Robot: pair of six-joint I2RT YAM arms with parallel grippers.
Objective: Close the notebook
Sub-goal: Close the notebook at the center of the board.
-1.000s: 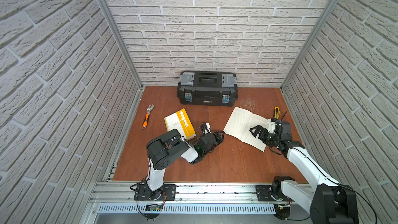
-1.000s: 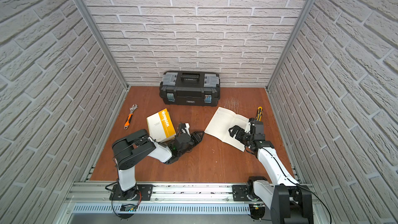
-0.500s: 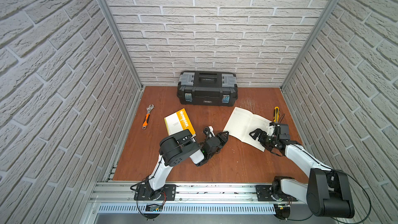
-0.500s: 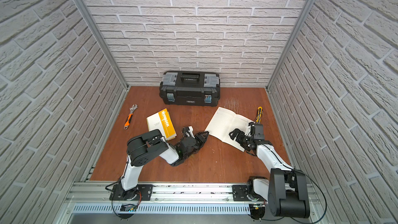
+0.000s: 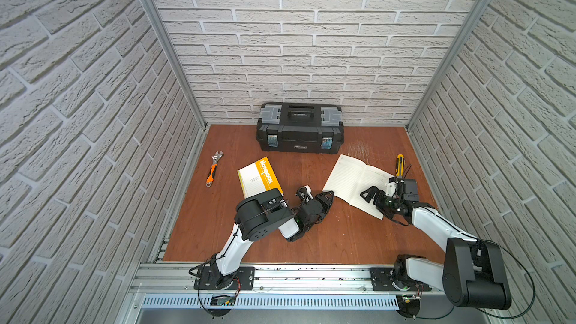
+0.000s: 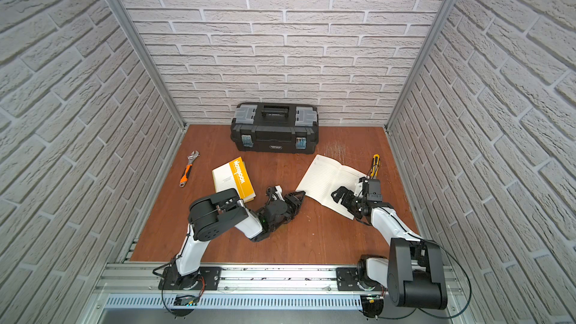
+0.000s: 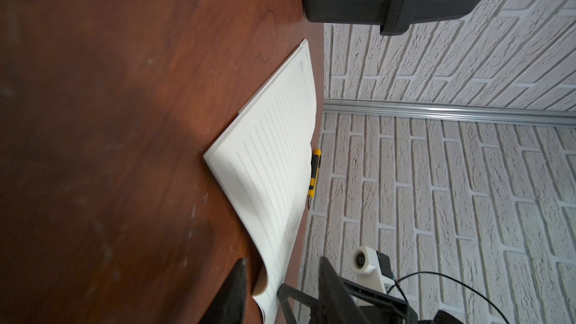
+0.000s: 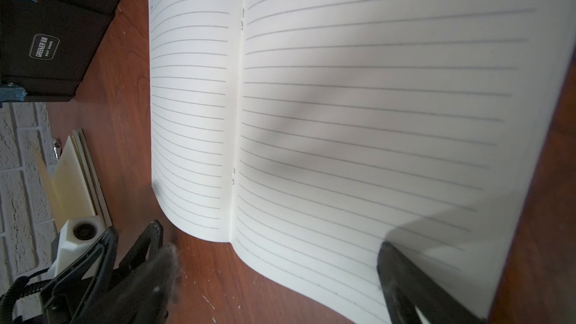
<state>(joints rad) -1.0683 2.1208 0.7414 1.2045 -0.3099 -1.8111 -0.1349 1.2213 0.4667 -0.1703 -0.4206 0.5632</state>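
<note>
Notebook (image 5: 355, 179) lies open, right of centre on the counter (image 5: 311, 244) in both top views, spine running near-far; left claw (image 5: 325, 196) at its near-left corner, right claw (image 5: 372, 195) over the right page. Left wrist: fingers (image 7: 235, 291) apart, that corner flat ahead of them. Right wrist: fingers (image 8: 405, 285) wide apart, nothing gripped; left arm looks best placed to fold.

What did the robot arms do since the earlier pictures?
The left gripper slid toward the near corner of the open notebook, jaws open, gripping nothing. The right gripper stayed open over the same page while it moved down. The open notebook, toolbox, wrench and screwdriver did not move.
</note>
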